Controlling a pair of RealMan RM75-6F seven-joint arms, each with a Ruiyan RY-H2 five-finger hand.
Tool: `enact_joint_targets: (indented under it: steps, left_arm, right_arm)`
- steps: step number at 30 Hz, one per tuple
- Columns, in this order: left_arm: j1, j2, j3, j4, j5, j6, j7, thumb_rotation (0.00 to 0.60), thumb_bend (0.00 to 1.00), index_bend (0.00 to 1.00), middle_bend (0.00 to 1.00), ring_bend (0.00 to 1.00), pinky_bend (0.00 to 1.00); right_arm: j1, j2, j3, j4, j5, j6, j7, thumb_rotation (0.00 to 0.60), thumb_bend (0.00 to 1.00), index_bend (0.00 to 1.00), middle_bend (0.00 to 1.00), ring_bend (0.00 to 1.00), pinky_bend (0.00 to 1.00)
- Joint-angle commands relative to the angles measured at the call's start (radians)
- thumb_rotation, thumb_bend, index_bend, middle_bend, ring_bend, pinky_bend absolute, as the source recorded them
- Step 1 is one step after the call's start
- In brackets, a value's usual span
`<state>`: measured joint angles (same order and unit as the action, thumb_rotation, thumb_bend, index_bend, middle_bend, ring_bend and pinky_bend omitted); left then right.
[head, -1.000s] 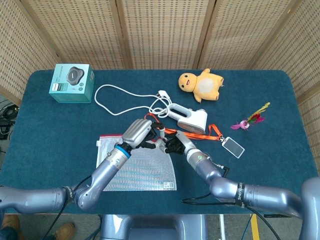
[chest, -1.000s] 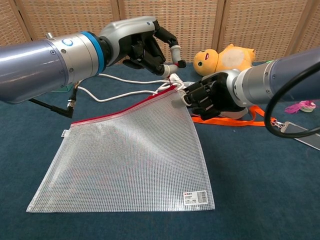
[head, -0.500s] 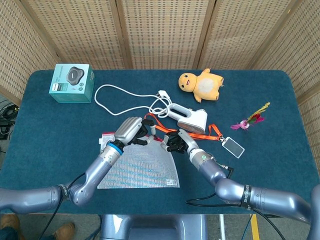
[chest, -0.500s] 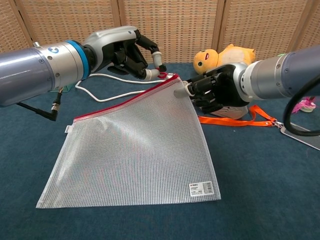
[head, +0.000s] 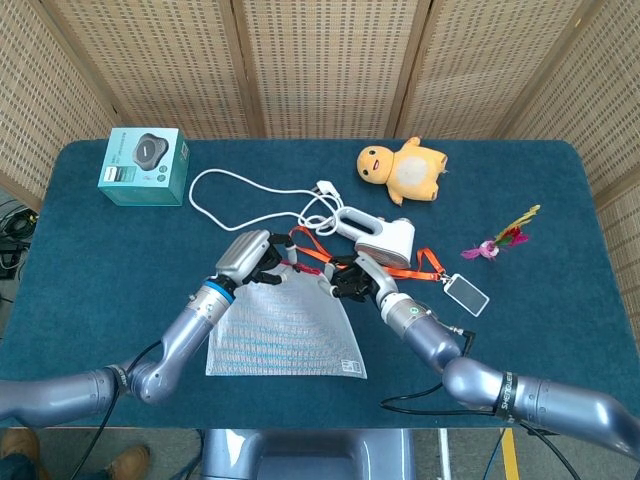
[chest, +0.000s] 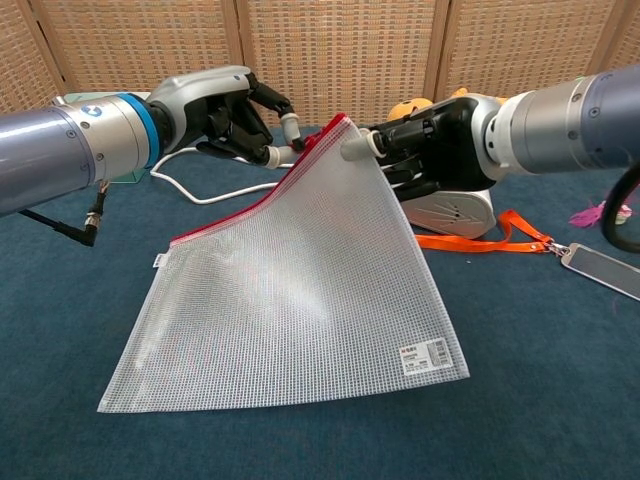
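Right hand (chest: 430, 150) pinches the top corner of the mesh pouch (chest: 300, 290), lifting it; the lower edge rests on the tabletop (chest: 540, 400). Left hand (chest: 235, 115) has fingers closed at the red zip's pull. Judgement: keep the corner taut and draw the pull straight along the zip.

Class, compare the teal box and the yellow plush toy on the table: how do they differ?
The teal box is hard-edged and squarish; the yellow plush toy is soft and rounded. The box sits at the table's far left corner, the toy far right of centre. The box shows a printed dark device; the toy has a face. Both lie apart from either robot hand.
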<state>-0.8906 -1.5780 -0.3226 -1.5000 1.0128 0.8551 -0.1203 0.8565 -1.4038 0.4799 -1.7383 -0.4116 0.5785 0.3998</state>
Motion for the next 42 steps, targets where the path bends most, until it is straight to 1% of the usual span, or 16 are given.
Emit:
enact_joint_targets:
  steps: [1, 4, 10, 21, 26, 31, 36, 42]
  left_arm:
    - [0.001, 0.001, 0.000, 0.004, 0.001, -0.002, -0.002, 0.600, 0.85, 0.85, 1.00, 1.00, 1.00]
    - [0.002, 0.006, 0.001, 0.016, -0.004, -0.010, -0.001, 0.600, 0.85, 0.85, 1.00, 1.00, 1.00]
    - [0.010, 0.030, 0.003, 0.030, -0.014, -0.020, 0.001, 0.600, 0.86, 0.85, 1.00, 1.00, 1.00]
    - [0.048, 0.106, 0.013, 0.071, -0.017, -0.047, -0.032, 0.600, 0.86, 0.85, 1.00, 1.00, 1.00]
    - [0.076, 0.153, 0.032, 0.068, 0.010, -0.053, -0.046, 0.600, 0.86, 0.85, 1.00, 1.00, 1.00]
    - [0.103, 0.196, 0.050, 0.061, 0.043, -0.048, -0.060, 0.600, 0.86, 0.85, 1.00, 1.00, 1.00]
    - [0.133, 0.252, 0.066, 0.048, 0.067, -0.050, -0.083, 0.600, 0.86, 0.85, 1.00, 1.00, 1.00]
    - [0.151, 0.279, 0.081, 0.039, 0.086, -0.051, -0.090, 0.600, 0.86, 0.85, 1.00, 1.00, 1.00]
  right_arm:
    - [-0.010, 0.005, 0.017, -0.004, -0.009, -0.008, 0.025, 0.600, 0.79, 0.75, 0.97, 0.88, 1.00]
    - [-0.018, 0.018, 0.031, -0.008, -0.017, -0.013, 0.046, 0.600, 0.79, 0.75, 0.97, 0.88, 1.00]
    - [-0.028, 0.043, 0.039, -0.014, -0.027, -0.016, 0.068, 0.600, 0.79, 0.75, 0.97, 0.88, 1.00]
    - [-0.058, 0.093, 0.056, -0.010, -0.032, -0.030, 0.125, 0.600, 0.79, 0.75, 0.97, 0.88, 1.00]
    - [-0.082, 0.110, 0.076, -0.009, -0.037, -0.039, 0.168, 0.600, 0.79, 0.75, 0.97, 0.88, 1.00]
    - [-0.098, 0.119, 0.084, 0.000, -0.048, -0.046, 0.193, 0.600, 0.79, 0.76, 0.97, 0.88, 1.00]
    - [-0.105, 0.131, 0.082, 0.018, -0.039, -0.051, 0.210, 0.600, 0.79, 0.76, 0.97, 0.88, 1.00]
    - [-0.102, 0.145, 0.072, 0.029, -0.029, -0.065, 0.215, 0.600, 0.79, 0.75, 0.97, 0.88, 1.00]
